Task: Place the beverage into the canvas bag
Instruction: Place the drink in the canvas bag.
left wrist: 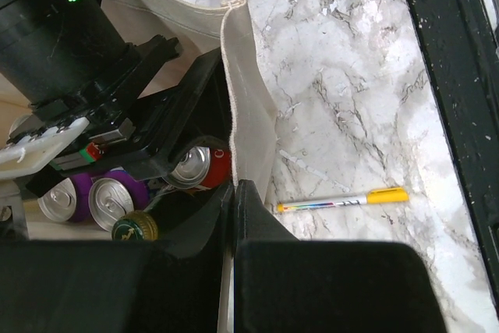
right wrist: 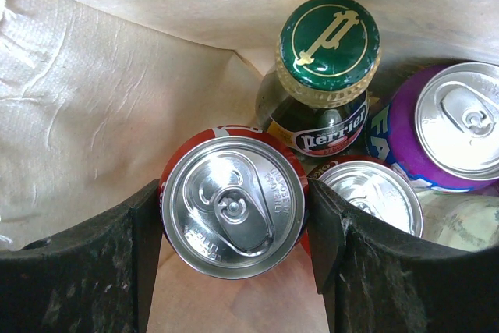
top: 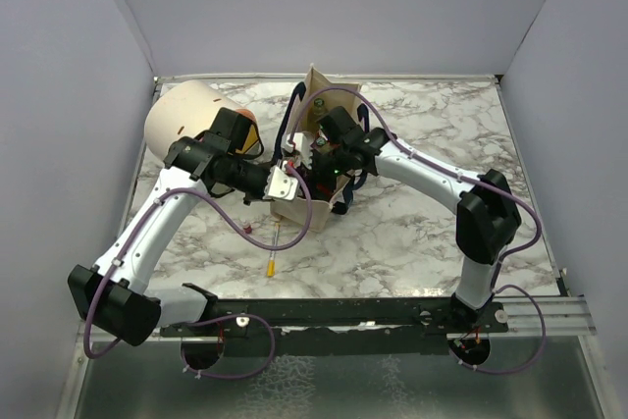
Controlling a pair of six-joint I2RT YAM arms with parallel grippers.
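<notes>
The right gripper (right wrist: 234, 228) reaches down inside the canvas bag (right wrist: 109, 107), its jaws pressed against opposite sides of the red can (right wrist: 232, 204). The can stands upright between them, its silver lid and pull tab facing up. Just beyond the fingertips stands a green-capped Perrier bottle (right wrist: 327, 44). To the right of the held can sit a second can (right wrist: 374, 193) with a red rim and a purple can (right wrist: 456, 118). The bag is upright cream canvas with dark navy straps (top: 287, 123). The left gripper (left wrist: 234, 193) is clamped on the bag's rim, one finger inside and one outside. Near it, outside the bag, a yellow-capped pen (left wrist: 343, 202) lies on the marble table (left wrist: 351, 76).
</notes>
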